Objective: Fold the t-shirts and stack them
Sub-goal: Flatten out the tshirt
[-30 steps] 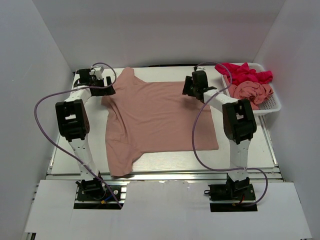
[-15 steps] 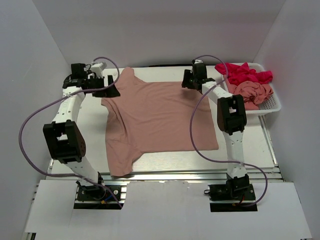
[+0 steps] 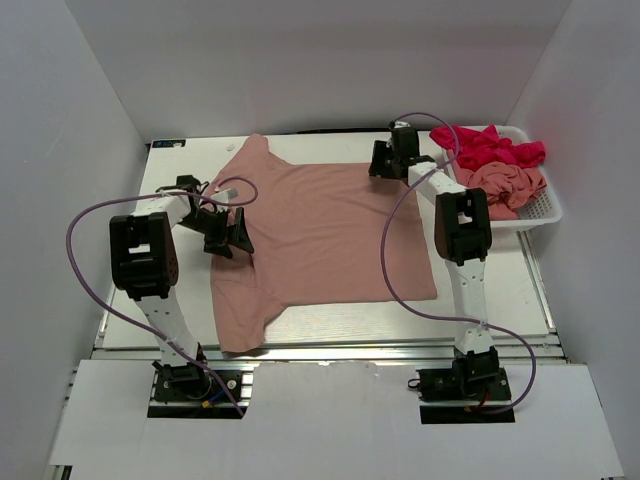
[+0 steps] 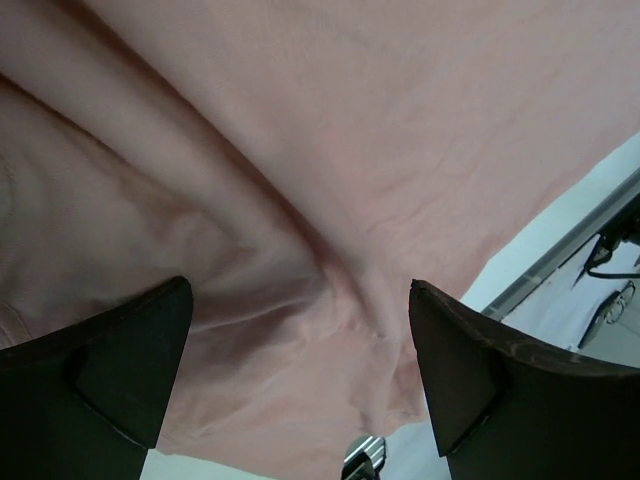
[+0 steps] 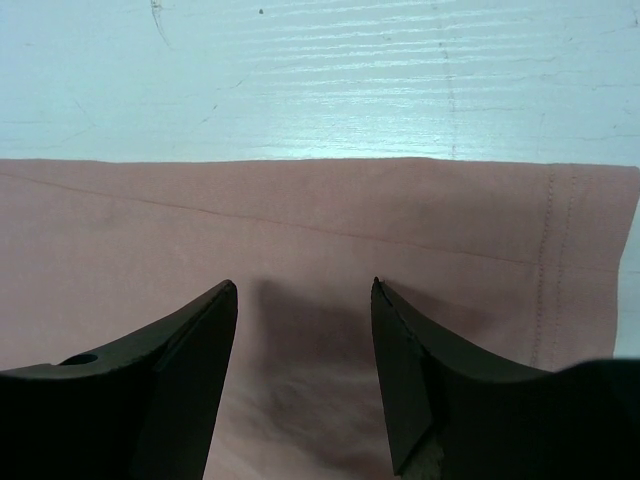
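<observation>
left gripper (image 3: 236, 238) and right gripper (image 3: 383, 163) gape (both empty) — over the pink t-shirt (image 3: 320, 230).

light: bright, even | shadow: soft, under right claw (image 5: 302, 285) | left wrist: blurry

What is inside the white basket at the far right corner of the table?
The basket holds a crumpled magenta-red t-shirt at the back and a crumpled salmon-pink t-shirt nearer. Anything under them is covered.
</observation>
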